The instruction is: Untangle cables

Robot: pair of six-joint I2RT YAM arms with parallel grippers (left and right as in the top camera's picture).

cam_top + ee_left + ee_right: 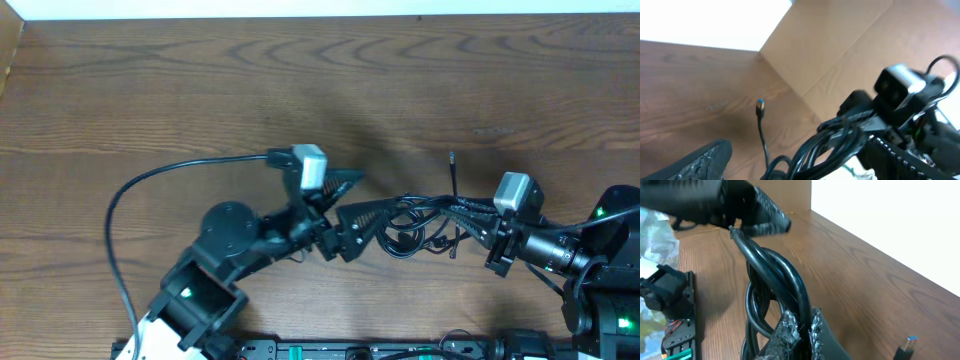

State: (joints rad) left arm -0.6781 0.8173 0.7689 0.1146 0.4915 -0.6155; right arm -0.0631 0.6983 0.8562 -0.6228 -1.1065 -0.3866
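While right gripper clamps the cables, left gripper wide open; bunch between its jaws.

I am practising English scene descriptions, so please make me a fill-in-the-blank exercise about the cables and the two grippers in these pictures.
1. The right gripper is ___ on the cables.
2. The left gripper is ___, its jaws standing wide apart.
3. One loose plug is in the air above the table, held by ___ gripper.

Missing words: shut; open; neither.
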